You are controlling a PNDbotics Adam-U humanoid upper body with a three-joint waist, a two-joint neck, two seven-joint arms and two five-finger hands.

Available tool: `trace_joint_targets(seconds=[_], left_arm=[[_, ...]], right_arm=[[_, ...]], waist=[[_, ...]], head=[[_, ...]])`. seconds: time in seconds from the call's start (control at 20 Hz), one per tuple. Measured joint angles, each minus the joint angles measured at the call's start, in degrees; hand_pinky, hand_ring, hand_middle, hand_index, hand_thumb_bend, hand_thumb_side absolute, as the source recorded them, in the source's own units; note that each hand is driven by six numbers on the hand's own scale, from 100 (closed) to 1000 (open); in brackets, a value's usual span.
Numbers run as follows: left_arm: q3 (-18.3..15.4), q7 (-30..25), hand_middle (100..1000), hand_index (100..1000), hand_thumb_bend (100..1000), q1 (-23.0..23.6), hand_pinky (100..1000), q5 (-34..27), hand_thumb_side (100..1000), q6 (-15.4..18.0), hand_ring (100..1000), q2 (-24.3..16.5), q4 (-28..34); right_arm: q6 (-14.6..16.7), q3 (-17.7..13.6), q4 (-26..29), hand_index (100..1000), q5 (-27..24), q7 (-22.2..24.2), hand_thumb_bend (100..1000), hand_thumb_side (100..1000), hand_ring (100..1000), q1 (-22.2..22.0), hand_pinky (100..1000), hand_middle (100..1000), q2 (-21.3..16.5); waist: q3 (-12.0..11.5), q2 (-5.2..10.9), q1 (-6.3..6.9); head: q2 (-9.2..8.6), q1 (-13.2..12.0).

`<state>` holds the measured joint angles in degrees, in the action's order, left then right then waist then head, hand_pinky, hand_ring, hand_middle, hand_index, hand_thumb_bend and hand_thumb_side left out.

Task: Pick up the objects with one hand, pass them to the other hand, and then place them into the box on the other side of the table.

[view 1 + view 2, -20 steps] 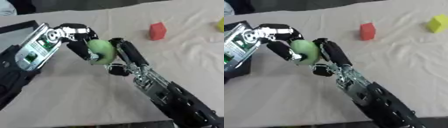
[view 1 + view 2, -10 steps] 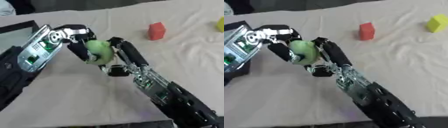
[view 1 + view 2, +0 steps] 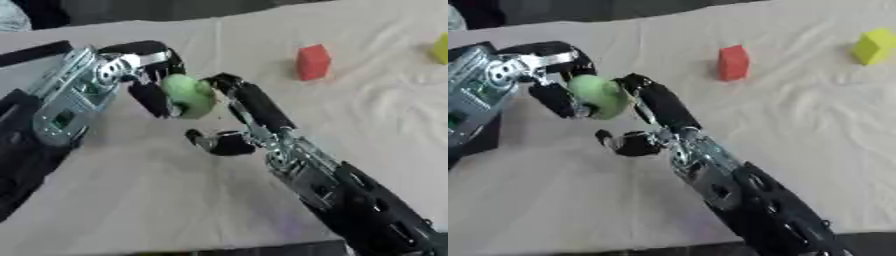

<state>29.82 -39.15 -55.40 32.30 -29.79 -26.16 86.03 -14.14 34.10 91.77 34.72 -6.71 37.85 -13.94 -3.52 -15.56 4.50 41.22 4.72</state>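
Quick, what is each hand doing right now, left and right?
Left hand: fingers curled round the green ball.
Right hand: fingers bent, tips against the same green ball, thumb apart below it; open.

The left arm comes in from the left edge, its silver wrist angled up toward the middle, and the left hand (image 3: pixel 144 75) has its black fingers (image 3: pixel 150 99) curled downward. The right arm rises from the lower right corner on a diagonal; the right hand (image 3: pixel 658 107) points its fingers up and left to meet the left hand, its thumb (image 3: pixel 627 143) bent out below.
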Motion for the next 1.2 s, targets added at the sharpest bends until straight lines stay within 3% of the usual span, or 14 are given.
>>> trace_joint_targets(seconds=[0.45, 1.2], left_arm=[[-8.0, 6.5, 500, 472, 190, 3.1, 742, -2.8, 100, -4.0, 623, -3.9, 1.0], [-17.0, 15.3, 512, 491, 208, 9.3, 748, -6.5, 100, -7.6, 637, -12.3, -2.8]], right_arm=[[-1.3, -0.2, 0.7, 826, -1.0, 1.4, 429, 281, 812, 0.0, 765, 762, -0.5], [-2.6, -1.9, 6.2, 816, -7.2, 1.5, 392, 281, 799, 1.0, 754, 745, -2.1]], waist=[[0.0, 0.00, -0.39], [0.3, -0.19, -0.93]], head=[[-0.02, -0.9], [-0.53, -6.8]])
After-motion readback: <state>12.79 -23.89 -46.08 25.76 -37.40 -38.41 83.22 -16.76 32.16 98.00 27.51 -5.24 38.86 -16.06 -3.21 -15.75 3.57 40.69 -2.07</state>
